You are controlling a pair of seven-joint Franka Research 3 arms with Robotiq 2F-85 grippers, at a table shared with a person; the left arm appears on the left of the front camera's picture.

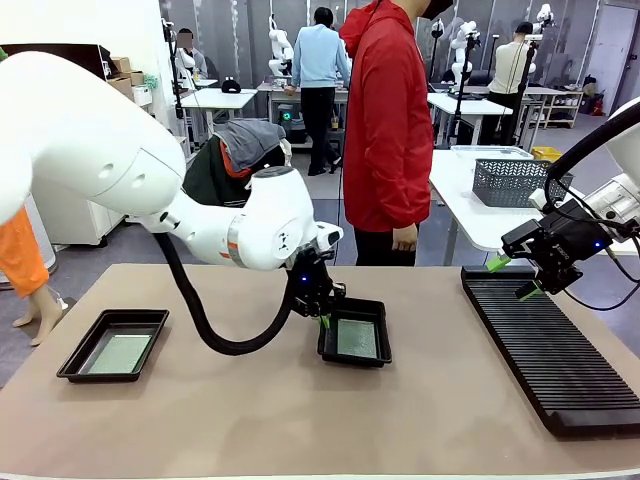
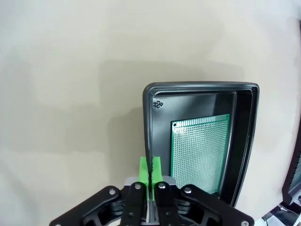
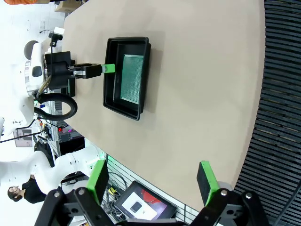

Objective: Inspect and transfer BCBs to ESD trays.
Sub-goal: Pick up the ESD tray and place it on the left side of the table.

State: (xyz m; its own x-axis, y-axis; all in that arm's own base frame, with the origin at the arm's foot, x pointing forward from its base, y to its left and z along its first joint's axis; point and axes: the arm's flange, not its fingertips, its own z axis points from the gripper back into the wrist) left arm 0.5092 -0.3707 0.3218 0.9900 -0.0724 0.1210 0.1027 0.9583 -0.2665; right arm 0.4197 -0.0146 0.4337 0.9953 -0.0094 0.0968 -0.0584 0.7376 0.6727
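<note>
I found the table [image 1: 250, 420] covered in a plain tan mat, with a busy workshop behind it: a person in a red jacket [image 1: 388, 120] stood at the far edge, and a white bench to the right carried a grey mesh basket [image 1: 515, 181]. A long black ribbed rack [image 1: 555, 345] lay along the right side of the table.

One tray was on the mat and another was held just above it, well apart. The left tray [image 1: 113, 345] sat flat near the left edge with a board [image 1: 119, 353] lying on its floor. The middle tray [image 1: 356, 333] also held a board [image 1: 356, 338]; in the left wrist view that board [image 2: 200, 153] lay flat against the floor, towards one side wall.

My left gripper [image 1: 324, 320] sat at the middle tray's left rim, its green pads pressed together on the tray wall. My right gripper [image 1: 515, 278] hung above the rack's far end with its jaws spread wide and nothing between them.
</note>
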